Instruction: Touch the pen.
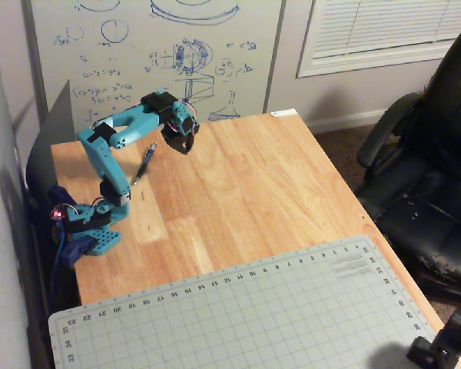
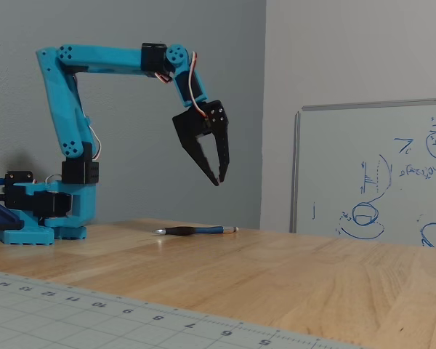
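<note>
Your wooden table carries the whole scene, with a grey cutting mat covering its near end, a whiteboard leaning at the far end and a black office chair standing off to one side. The blue arm is bolted near the table's far corner and reaches up and out, elbow high, so you are in the approach step: nothing has been touched yet, and the contact itself is all that remains. The pen lies flat on the wood just out from the arm's base, and in the raised fixed view the pen runs diagonally, one end toward the base and the other toward the whiteboard. The gripper hangs well above it with its tips pointing down; in the low fixed view it sits over the pen's far end, while in the raised view the gripper appears a little to the right of it. I judge that your next move calls for a straight, slow descent with a small pull back toward the middle of the pen's barrel, stopping at first contact so the thin stick does not roll away. The jaws look nearly pressed together, only a narrow gap showing near their roots, and they hold and touch nothing.
</note>
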